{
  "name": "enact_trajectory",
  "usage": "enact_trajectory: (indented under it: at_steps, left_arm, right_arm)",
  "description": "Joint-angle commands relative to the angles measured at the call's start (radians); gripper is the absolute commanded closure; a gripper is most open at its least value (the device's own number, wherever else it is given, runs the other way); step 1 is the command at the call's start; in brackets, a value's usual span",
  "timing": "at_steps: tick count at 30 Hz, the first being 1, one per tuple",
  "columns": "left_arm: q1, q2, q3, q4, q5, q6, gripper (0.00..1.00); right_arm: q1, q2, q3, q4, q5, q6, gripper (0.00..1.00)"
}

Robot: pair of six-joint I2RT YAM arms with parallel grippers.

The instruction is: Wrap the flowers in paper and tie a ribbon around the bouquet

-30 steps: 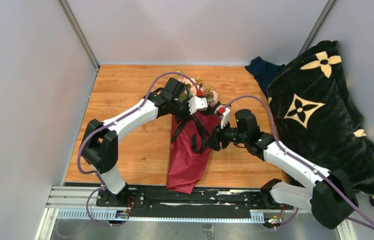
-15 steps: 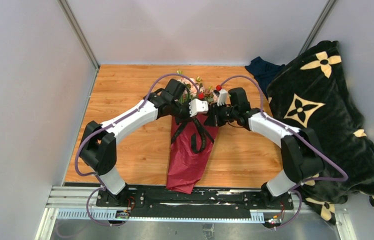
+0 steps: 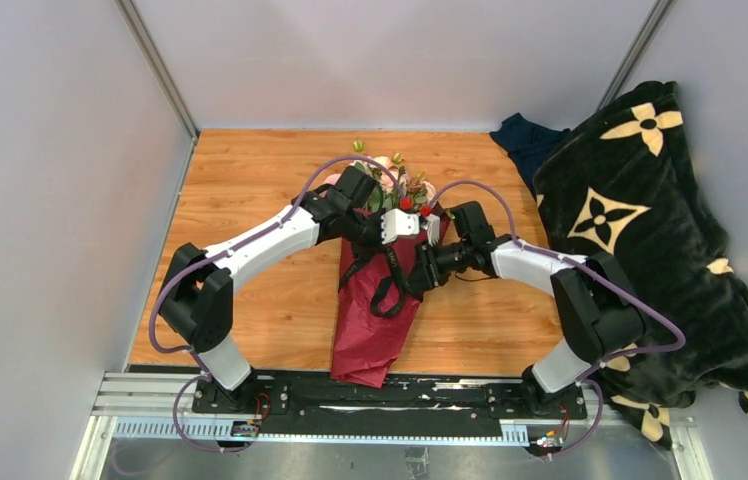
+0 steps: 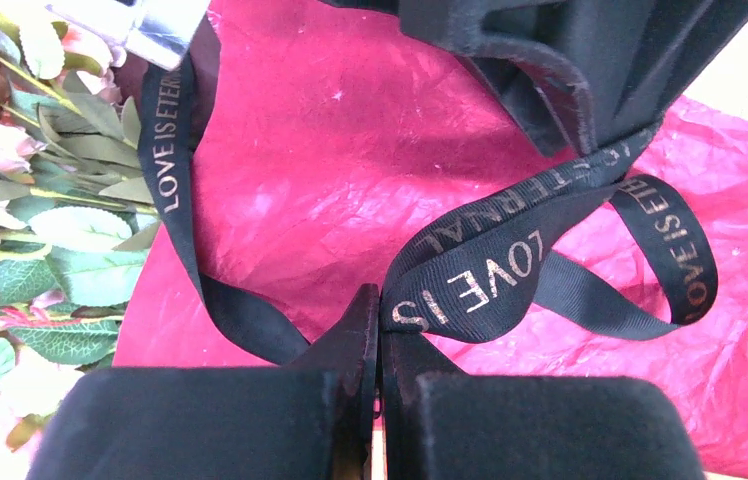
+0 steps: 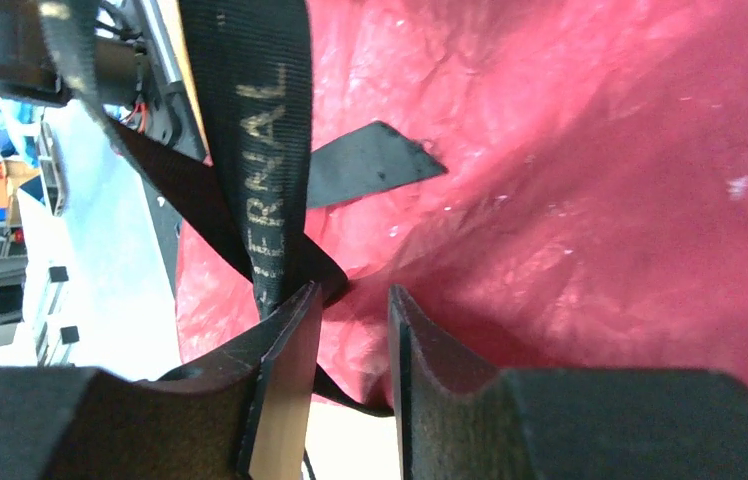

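Observation:
The bouquet lies mid-table: pink and cream flowers (image 3: 390, 175) in a dark red paper (image 3: 370, 330) cone, its tip toward the arm bases. The black ribbon (image 3: 390, 280) with light lettering crosses the cone in loose loops. My left gripper (image 3: 397, 243) hovers over the cone's upper part. In the left wrist view that gripper (image 4: 380, 300) is shut on a loop of the ribbon (image 4: 490, 270), beside the flowers (image 4: 40, 200). My right gripper (image 3: 417, 274) reaches in from the right. Seen from the right wrist, it (image 5: 352, 300) stands open over the paper (image 5: 570, 180), a ribbon (image 5: 260, 150) strand beside its left finger.
A black blanket (image 3: 650, 230) with cream flower motifs is heaped along the right side, with a dark navy cloth (image 3: 525, 140) behind it. The wooden table (image 3: 240, 170) is walled at left and back. A metal rail (image 3: 350, 395) runs along the near edge.
The right arm swung up toward the flowers, then came down and left to the ribbon on the cone. The left gripper dropped slightly, still holding the ribbon, whose loops have shifted.

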Motion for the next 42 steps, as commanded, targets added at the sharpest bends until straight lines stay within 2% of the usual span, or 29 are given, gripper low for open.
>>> enact_trajectory:
  at_steps: [1,10,17,20,26,30,33,36,42]
  left_arm:
    - [-0.008,-0.002,-0.017,0.007,-0.019,0.015,1.00]
    - [-0.008,0.000,-0.056,0.042,-0.039,-0.003,1.00]
    - [-0.008,0.013,-0.074,0.072,-0.001,-0.077,1.00]
    - [-0.008,0.008,-0.102,0.105,-0.009,-0.100,1.00]
    - [0.001,-0.004,-0.249,0.309,-0.087,-0.137,1.00]
    - [0.001,-0.019,-0.251,0.398,-0.102,-0.208,1.00]
    - [0.001,0.003,-0.146,0.313,-0.164,-0.243,1.00]
    - [0.002,0.002,-0.011,0.120,-0.148,-0.225,1.00]
    - [0.001,-0.053,0.017,-0.154,-0.130,-0.074,1.00]
  right_arm:
    - [0.025,-0.034,-0.066,0.091,-0.092,0.006,0.62]
    - [0.073,-0.122,-0.159,0.246,-0.071,0.022,0.57]
    - [0.147,-0.095,-0.202,0.377,0.137,0.096,0.55]
    - [0.152,-0.096,-0.215,0.444,0.127,0.114,0.55]
    - [0.206,-0.101,-0.216,0.399,0.080,0.030,0.52]
    - [0.216,-0.057,-0.236,0.506,0.072,0.101,0.52]
    - [0.215,-0.052,-0.239,0.581,0.129,0.169,0.54]
    - [0.201,-0.070,-0.216,0.530,0.219,0.200,0.59]
    - [0.144,-0.097,-0.240,0.538,0.155,0.227,0.59]
